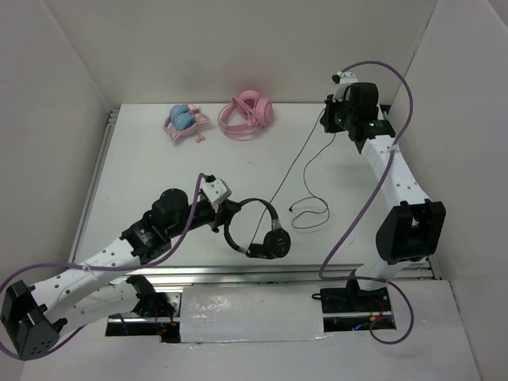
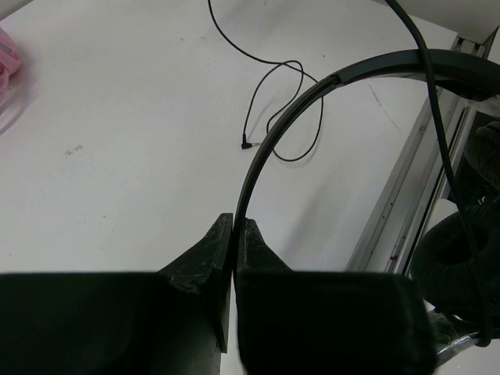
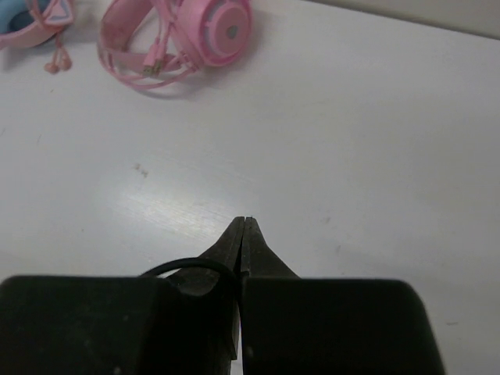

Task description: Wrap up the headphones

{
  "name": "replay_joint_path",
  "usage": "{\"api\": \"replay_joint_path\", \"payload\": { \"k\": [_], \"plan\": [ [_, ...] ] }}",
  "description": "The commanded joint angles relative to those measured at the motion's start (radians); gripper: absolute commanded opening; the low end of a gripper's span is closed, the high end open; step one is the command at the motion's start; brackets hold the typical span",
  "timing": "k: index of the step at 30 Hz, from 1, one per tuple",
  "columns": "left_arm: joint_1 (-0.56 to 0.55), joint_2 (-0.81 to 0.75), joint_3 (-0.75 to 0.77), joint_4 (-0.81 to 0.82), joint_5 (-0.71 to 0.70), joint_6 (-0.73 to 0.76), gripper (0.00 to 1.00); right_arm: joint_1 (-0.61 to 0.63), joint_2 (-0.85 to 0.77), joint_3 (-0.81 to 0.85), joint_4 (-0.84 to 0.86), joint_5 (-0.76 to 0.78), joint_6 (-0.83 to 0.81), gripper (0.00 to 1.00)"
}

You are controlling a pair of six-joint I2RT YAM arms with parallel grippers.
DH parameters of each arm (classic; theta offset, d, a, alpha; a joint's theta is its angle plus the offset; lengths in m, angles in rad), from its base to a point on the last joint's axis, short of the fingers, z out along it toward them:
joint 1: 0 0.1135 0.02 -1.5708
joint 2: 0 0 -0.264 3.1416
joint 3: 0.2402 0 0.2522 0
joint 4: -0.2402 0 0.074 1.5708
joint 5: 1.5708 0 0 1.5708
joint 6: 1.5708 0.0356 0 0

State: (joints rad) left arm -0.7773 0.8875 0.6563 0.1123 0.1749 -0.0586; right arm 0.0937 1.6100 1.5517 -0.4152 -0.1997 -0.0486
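Top external view: winding seems just starting, left claw (image 1: 226,213) clamped on the headband (image 1: 254,202) of the headphones (image 1: 278,240) at near-centre tabletop (image 1: 159,167), right claw (image 1: 325,119) pinching their cable (image 1: 298,163) far right, needing loops laid round the band next.

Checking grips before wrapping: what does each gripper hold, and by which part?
The left gripper is shut on the headphones by the headband; the right gripper pinches their cable.

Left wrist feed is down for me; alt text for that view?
The left gripper has its fingers shut on the thin headband of the black headphones, which arcs up and right; an earcup shows at lower right. Behind, their cable loops across the white table to its plug.
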Motion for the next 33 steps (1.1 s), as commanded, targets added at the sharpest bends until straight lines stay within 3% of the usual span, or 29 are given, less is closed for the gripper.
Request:
{"api": "replay_joint_path", "payload": {
  "k": [1,5,10,16,21,29,33],
  "plan": [
    [-0.017,-0.012,0.042,0.056,-0.027,-0.065,0.00,0.040,-0.027,-0.088,0.168,-0.165,0.026,0.00],
    [0.004,0.033,0.103,0.119,-0.095,-0.144,0.00,0.103,-0.050,-0.254,0.327,-0.187,0.096,0.00],
    [0.095,0.105,0.287,0.086,-0.054,-0.245,0.00,0.144,-0.032,-0.393,0.479,-0.318,0.203,0.00],
    [0.173,0.209,0.558,-0.043,-0.219,-0.322,0.00,0.242,-0.064,-0.536,0.668,-0.336,0.280,0.00],
    [0.214,0.266,0.695,-0.109,-0.374,-0.339,0.00,0.281,-0.078,-0.634,0.846,-0.441,0.369,0.00],
    [0.308,0.356,0.799,-0.215,-0.642,-0.400,0.00,0.414,-0.249,-0.801,0.915,-0.368,0.380,0.00],
    [0.375,0.412,0.841,-0.267,-0.661,-0.422,0.00,0.481,-0.384,-0.895,0.839,-0.245,0.339,0.00]
  ]
}}
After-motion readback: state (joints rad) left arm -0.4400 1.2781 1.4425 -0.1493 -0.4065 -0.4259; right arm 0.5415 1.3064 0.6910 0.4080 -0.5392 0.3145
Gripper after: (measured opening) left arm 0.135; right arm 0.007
